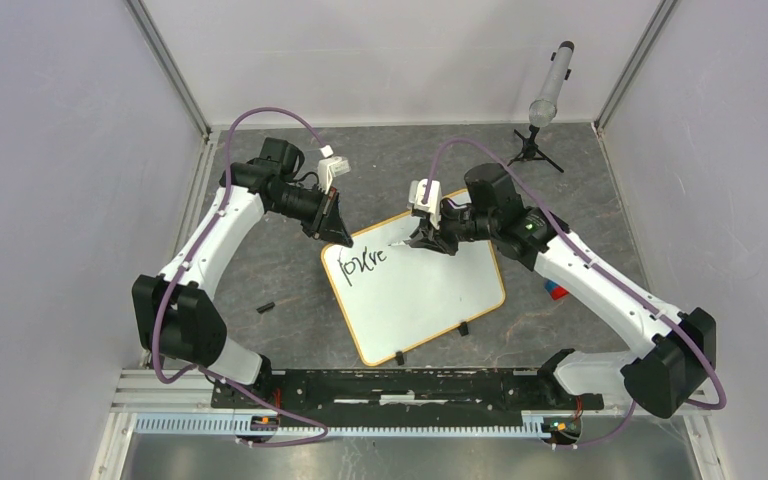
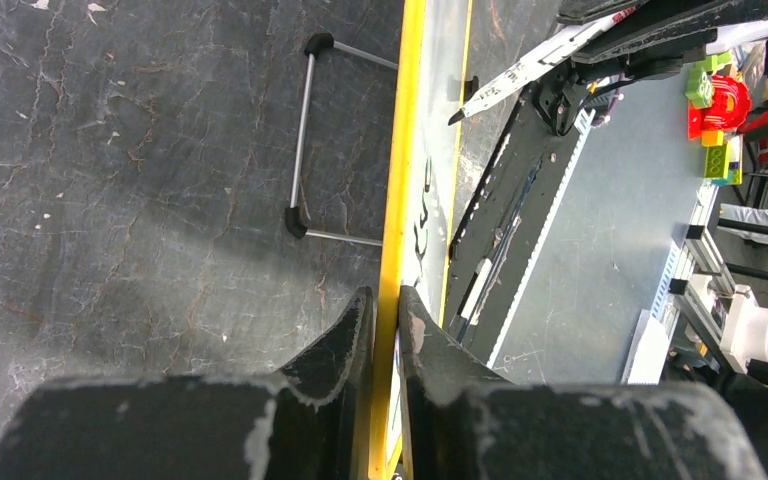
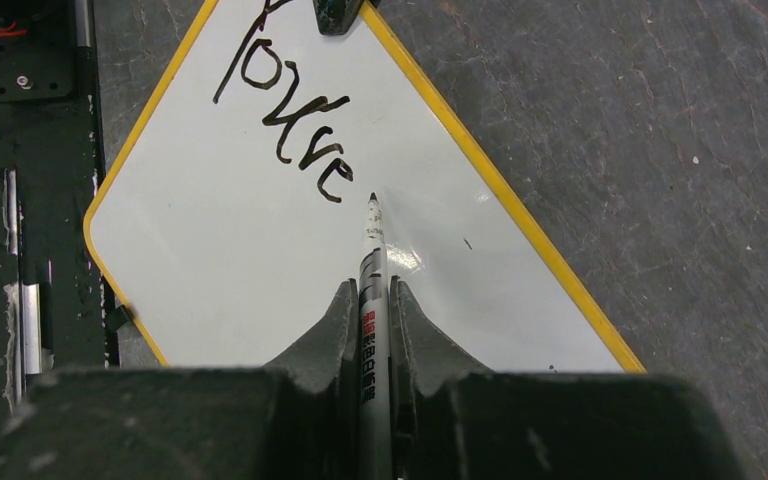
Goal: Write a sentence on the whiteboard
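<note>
Top external view shows the whiteboard (image 1: 420, 300) lying at a slant on the dark tabletop (image 1: 580, 190), between the two arms and in reach of both. The left end effector (image 1: 338, 232) sits at the board's far left corner. From the left wrist, its two fingers are clenched on the yellow frame (image 2: 400, 150), one on each side of the edge. That grip looks meant to pin the board so it cannot slide or turn under the pen strokes.

The right end effector (image 3: 371, 300) is clamped on a white marker (image 3: 372, 250), which runs straight out between the fingers with its black tip pointing down at the board. Held in line with the fingers like this, the tip can be seen from the wrist and steered directly.

The sentence (image 3: 290, 120) is only begun: a few black letters run rightward from near the pinned corner. The tip stands just past the last letter, over bare white; whether it touches the surface cannot be told. Most of the board below and to the right is unwritten, so I judge the task early. A small black cap (image 1: 265, 307) lies on the tabletop well apart, left of the board.
</note>
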Available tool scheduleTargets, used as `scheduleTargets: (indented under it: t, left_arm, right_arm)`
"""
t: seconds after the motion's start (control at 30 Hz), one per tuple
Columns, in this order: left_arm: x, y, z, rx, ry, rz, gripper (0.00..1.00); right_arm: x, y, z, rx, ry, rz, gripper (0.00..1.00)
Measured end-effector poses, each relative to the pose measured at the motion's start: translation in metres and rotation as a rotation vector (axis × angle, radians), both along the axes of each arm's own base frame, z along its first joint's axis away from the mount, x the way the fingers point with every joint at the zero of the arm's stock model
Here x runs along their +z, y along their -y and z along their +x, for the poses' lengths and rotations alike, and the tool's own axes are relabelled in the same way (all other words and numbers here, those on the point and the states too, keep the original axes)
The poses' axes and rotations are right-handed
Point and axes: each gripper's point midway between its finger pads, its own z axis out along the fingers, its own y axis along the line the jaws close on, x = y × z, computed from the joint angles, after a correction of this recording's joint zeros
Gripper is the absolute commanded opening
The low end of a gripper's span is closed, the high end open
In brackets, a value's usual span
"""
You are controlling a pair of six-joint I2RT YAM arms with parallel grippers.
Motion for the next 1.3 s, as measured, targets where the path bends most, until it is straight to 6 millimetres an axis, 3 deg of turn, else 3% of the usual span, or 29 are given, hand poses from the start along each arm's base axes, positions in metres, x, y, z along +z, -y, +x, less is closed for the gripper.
scheduleTargets:
  t: [0.37, 1.3]
  left_arm:
    - [0.0, 0.0, 0.0, 0.0, 0.001, 0.001, 0.02]
    - [-0.001, -0.001, 0.001, -0.007, 0.013, 0.004, 0.02]
  right_arm:
    - [-0.012, 0.002, -0.003, 0.002, -0.019, -0.019, 0.0]
    - [-0.014, 0.012, 0.008, -0.046, 0.001, -0.063, 0.0]
